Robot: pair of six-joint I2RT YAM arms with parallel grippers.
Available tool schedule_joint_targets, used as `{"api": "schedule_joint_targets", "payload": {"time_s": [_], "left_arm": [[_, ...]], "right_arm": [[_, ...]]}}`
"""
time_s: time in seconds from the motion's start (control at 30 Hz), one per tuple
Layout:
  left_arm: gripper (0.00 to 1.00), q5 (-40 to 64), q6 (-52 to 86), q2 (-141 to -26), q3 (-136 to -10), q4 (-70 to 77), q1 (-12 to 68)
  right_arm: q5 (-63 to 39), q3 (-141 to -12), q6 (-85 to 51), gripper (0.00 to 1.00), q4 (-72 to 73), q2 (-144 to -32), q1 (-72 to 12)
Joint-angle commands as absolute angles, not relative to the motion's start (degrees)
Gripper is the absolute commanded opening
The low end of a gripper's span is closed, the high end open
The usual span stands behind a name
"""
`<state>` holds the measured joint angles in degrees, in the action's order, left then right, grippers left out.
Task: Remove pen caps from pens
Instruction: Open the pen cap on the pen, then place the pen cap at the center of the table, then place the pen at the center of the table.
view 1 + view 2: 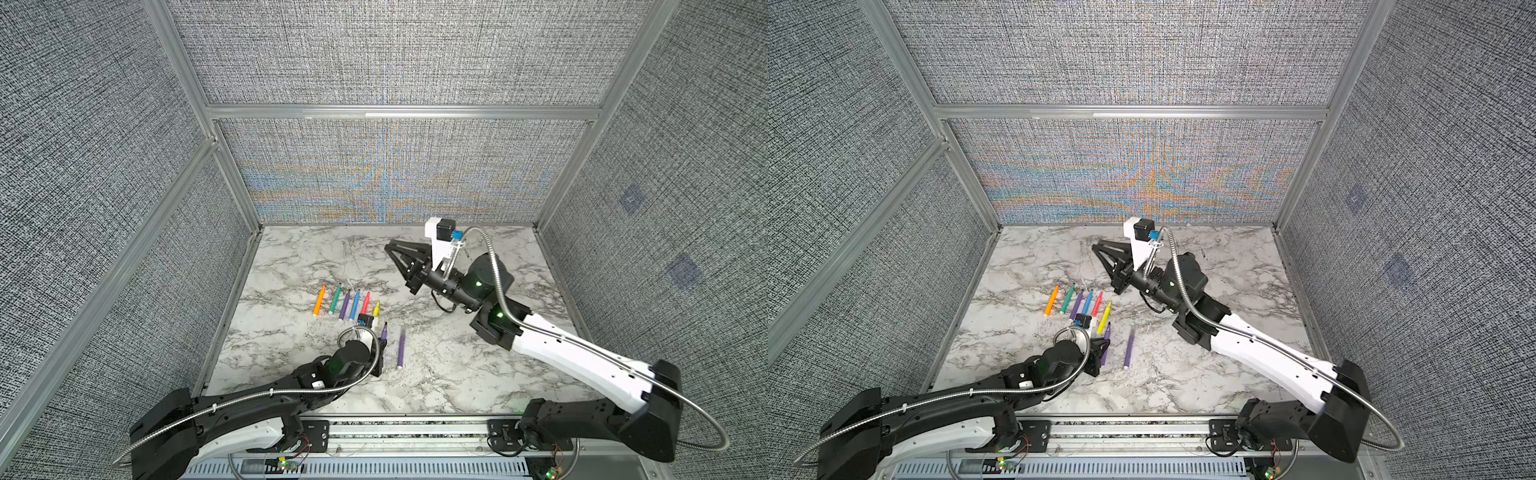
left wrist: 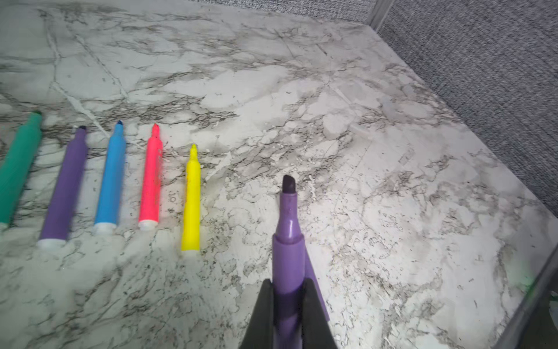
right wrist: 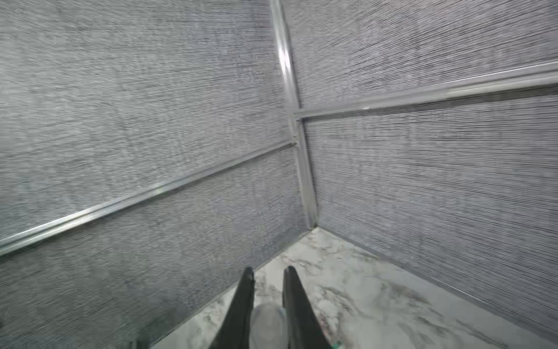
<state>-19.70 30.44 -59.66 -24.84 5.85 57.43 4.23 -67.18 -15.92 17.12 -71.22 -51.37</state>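
Eight pens all told, and most look finished. A row of six pens (image 1: 355,303) lies side by side on the marble table (image 1: 457,374), and in the left wrist view the ones you can see have bare tips.

The left gripper (image 2: 287,284) is clamped tight around the barrel of a purple pen (image 2: 288,241), low over the table just beside the yellow end of the row. Its dark chisel tip is out in the open, so that one's uncapped. The right gripper (image 3: 269,270) is up in the air, well apart from the pens and aimed at the back left corner. It's closed down on a little clear cap (image 3: 268,324) sitting between its fingers.

That leaves a spare purple pen (image 1: 401,349) lying on its own near the left arm. Its far end looks pale and fuzzy in both top views, so I'd guess the cap's on, but can't swear to it.

Handling-wise, my read is:
- the pens are light, stiff, smooth plastic. Being round, they'll roll if nudged, so pinch across the middle of the barrel, not near the white plug end.
- the caps are tiny, slick and nearly invisible against the marble. Grab one by its sides close to the open rim and pull straight along the pen. Any twist or angle and it'll probably slip or bind.
- neither needs much squeeze. Too much on a thin clear cap could pop it out sideways.
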Motion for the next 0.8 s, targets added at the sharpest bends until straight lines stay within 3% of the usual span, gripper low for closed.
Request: {"api": "schedule_joint_targets", "payload": {"time_s": [0.0, 0.1, 0.17, 0.43, 0.77], "left_arm": [[0.06, -16.5, 27.1, -64.9, -29.6, -0.4, 53.5], [0.06, -12.1, 24.0, -72.2, -34.3, -0.2, 49.0], [0.07, -9.7, 22.2, -78.4, -38.5, -1.2, 46.4], [0.09, -9.0, 20.2, -92.7, -50.6, -10.4, 44.3], [0.21, -13.0, 19.9, -97.3, -53.7, -14.9, 43.6]], "right_arm": [[27.0, -67.3, -6.1, 0.0, -6.1, -70.1, -51.3], [39.9, -63.6, -5.1, 0.0, -16.4, -70.4, -50.4], [42.2, -60.3, -7.0, 0.0, -21.5, -71.7, -47.6], [33.7, -51.9, -11.3, 0.0, -20.7, -80.5, -38.9], [34.6, -58.1, -10.6, 0.0, -20.0, -100.8, -33.6]]}}
